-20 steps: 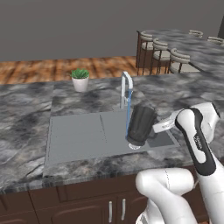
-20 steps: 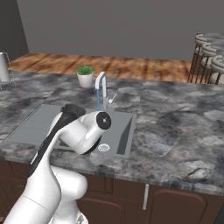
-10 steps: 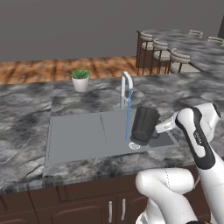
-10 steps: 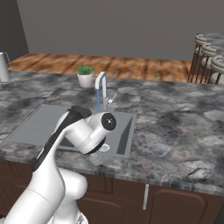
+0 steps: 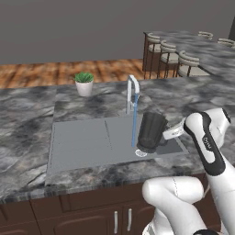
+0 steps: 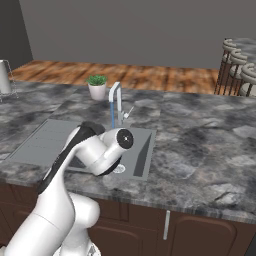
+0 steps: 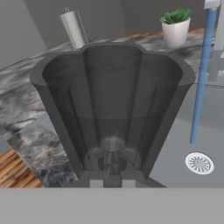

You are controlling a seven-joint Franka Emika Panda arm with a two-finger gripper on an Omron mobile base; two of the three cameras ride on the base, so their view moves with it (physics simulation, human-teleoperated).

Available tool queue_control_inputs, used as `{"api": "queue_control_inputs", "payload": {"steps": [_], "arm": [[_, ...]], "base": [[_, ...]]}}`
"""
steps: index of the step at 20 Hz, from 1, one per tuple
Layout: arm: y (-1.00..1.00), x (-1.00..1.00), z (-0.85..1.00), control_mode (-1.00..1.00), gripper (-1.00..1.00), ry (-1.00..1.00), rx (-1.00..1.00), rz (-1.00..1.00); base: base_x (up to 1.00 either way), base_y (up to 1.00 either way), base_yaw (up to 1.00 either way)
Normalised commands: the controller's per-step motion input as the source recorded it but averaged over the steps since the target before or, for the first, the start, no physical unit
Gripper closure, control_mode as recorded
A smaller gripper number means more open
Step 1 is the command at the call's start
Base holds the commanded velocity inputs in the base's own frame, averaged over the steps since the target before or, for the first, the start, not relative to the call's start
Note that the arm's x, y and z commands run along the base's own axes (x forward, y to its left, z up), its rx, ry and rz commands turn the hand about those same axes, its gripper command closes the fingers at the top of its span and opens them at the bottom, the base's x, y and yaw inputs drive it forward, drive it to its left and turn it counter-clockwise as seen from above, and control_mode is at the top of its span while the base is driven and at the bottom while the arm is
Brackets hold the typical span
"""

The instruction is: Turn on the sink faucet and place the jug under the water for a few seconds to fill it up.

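The robot arm (image 5: 209, 147) is glossy white, built of rounded, tubular links with bulbous elbows. Dark grey to black bands run along the joints and down the side of a link. A round black joint cap (image 6: 124, 138) carries a small white mark at its centre. The lowest link is wide and smooth.

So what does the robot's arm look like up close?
The arm is made of fat, rounded, glossy white tubes, with black bands where it bends. There's a round black cap with a small white dot on one joint. The end effector is tiny and light grey, with two stubby fingers.
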Motion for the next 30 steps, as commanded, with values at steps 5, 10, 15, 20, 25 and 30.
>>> {"api": "queue_control_inputs", "payload": {"steps": [5,10,15,20,25,30], "arm": [[-0.02,0.0,-0.04,-1.0,1.0,0.0,0.0,0.0],[0.0,0.08,0.0,-1.0,1.0,0.0,0.0,-0.01],[-0.19,0.25,-0.07,-1.0,1.0,-0.01,0.0,-0.03],[-0.16,0.38,-0.14,-1.0,1.0,0.04,0.0,-0.04],[-0.01,0.54,-0.09,-1.0,1.0,0.07,0.0,-0.01],[0.0,0.51,0.0,-1.0,1.0,0.01,0.0,0.0]], "base": [[0.0,0.0,0.0],[0.0,0.0,0.0],[0.0,0.0,0.0],[0.0,0.0,0.0],[0.0,0.0,0.0],[0.0,0.0,0.0]]}}
